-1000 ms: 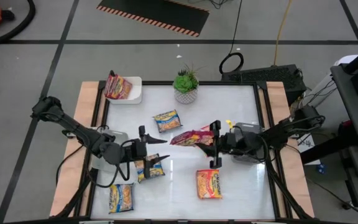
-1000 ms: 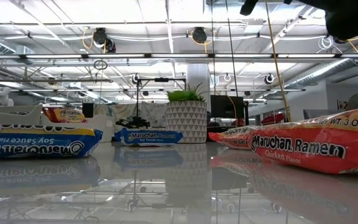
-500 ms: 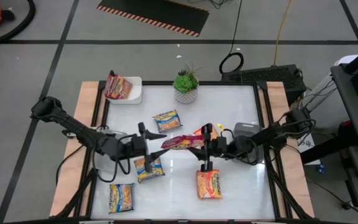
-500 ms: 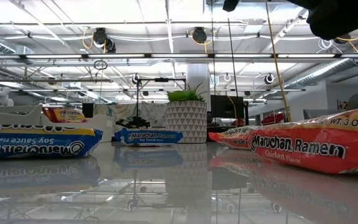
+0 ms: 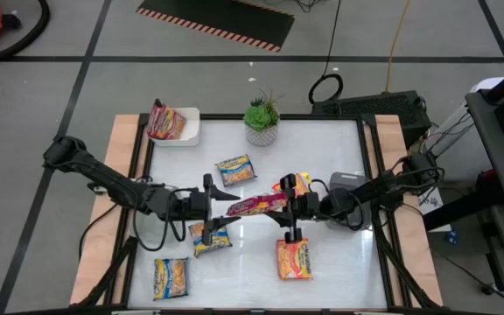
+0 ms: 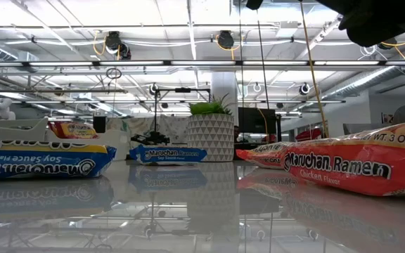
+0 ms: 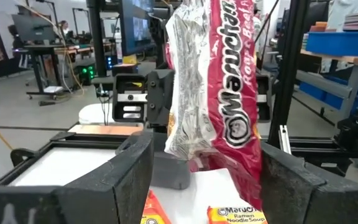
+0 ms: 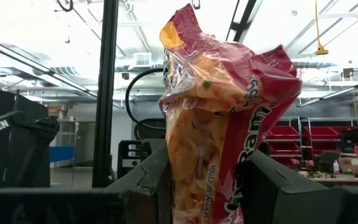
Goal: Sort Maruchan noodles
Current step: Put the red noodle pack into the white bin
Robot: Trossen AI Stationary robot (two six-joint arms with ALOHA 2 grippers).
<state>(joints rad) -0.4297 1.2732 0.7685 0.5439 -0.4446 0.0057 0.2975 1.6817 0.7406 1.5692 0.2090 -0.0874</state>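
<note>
**Red Maruchan packet held between both arms above mid-table**

The right gripper [image 5: 289, 208] clenches the red Maruchan packet [image 5: 256, 205] at one end; the left gripper [image 5: 210, 204], fingers spread, brackets its other end. Remaining packets lie scattered on the table [image 5: 339, 149].

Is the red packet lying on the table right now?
No. The red packet hangs above the table, pinched in the right tool, its free end between the left tool's open fingers.

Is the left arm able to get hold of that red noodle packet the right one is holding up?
Probably yes: the red packet already hangs between the open left pincer's fingers, with the right pincer gripping its far end.
</note>
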